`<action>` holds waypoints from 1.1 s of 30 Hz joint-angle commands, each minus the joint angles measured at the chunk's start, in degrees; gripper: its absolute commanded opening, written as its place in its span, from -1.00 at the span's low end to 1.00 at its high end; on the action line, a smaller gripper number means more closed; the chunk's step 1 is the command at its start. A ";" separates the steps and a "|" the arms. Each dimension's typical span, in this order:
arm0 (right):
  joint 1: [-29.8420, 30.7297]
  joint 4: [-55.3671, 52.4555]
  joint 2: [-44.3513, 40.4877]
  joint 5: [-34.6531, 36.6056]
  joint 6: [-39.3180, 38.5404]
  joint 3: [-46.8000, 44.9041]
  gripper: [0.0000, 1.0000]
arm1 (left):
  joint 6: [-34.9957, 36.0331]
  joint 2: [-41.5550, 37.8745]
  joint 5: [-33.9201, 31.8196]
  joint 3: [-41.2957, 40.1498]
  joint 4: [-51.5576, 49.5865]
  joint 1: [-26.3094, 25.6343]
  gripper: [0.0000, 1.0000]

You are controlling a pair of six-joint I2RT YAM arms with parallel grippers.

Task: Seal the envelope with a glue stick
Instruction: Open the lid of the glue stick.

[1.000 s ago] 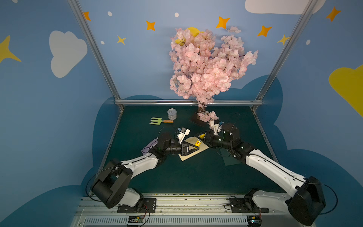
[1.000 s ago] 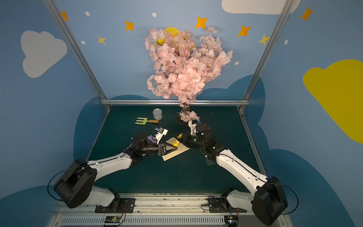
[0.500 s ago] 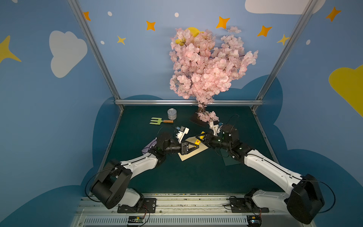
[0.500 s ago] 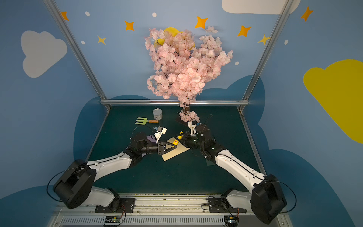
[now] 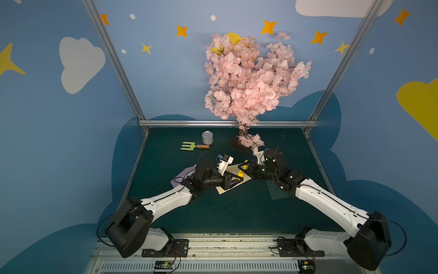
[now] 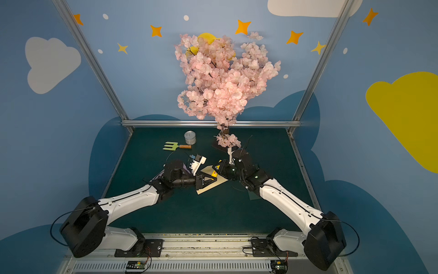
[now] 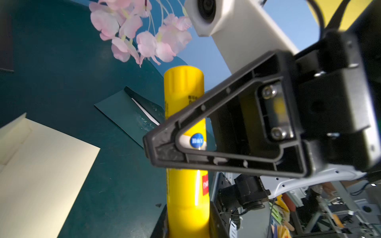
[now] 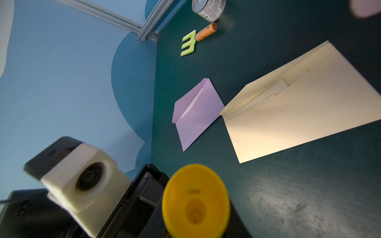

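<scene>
- Fingers. We see the left fingers (image 7: 159, 224) closed on the cap end of the glue stick (image 7: 185, 195). One right finger (image 7: 165, 148) crosses the barrel at mid-length with its partner hidden behind. We read that pair as clamped on the stick too.
- Two grips, one stick. The left gripper (image 5: 233, 180) and right gripper (image 5: 248, 169) are both locked on. We judge that any pull off the stick's axis would twist it in the pads or pop it out of one grip.
- Cap. The right pad seems to sit below the ribbed base (image 7: 183, 80), on the labelled barrel. If so, a pull could uncap the stick instead of dragging it whole out of a grip.
- Drop. In both top views the stick hangs over the envelope (image 8: 299, 115). A freed cap or stick could land there and roll off across the mat (image 5: 213, 213).
- Envelope. It lies flat on the mat beneath the grippers, flap unsealed as far as we can tell, with nothing pinning it. We expect glue drag to shove or crease it.
- Neighbours. The lilac envelope (image 8: 195, 115) lies just beside its corner, and the green envelope (image 7: 127, 111) lies under the right arm. A stray stroke could smear either.
- Surround. Blossoms (image 7: 144, 41) hang near the right wrist and could snag. The can (image 8: 209, 8) and fork (image 8: 188, 43) lie well apart.
</scene>
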 commanded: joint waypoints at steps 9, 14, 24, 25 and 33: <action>-5.91 12.12 -4.78 1.92 2.51 -9.77 -1.00 | 2.55 -0.99 3.13 -3.40 0.41 0.54 -0.95; -11.12 22.74 -5.76 -6.91 3.98 -14.27 -1.00 | -6.00 1.75 15.21 -5.81 11.49 4.03 -0.95; -14.58 13.21 -9.46 -3.36 -5.94 -10.96 -1.00 | -9.93 6.31 25.92 -5.00 12.29 4.17 -0.95; -14.48 11.85 -9.80 -2.83 -6.81 -10.56 -1.00 | -10.87 6.73 26.12 -5.17 13.55 4.39 -0.95; -14.53 34.95 -13.57 -3.50 -9.49 -20.86 -1.00 | -31.19 17.10 33.34 -5.76 43.05 5.04 -0.95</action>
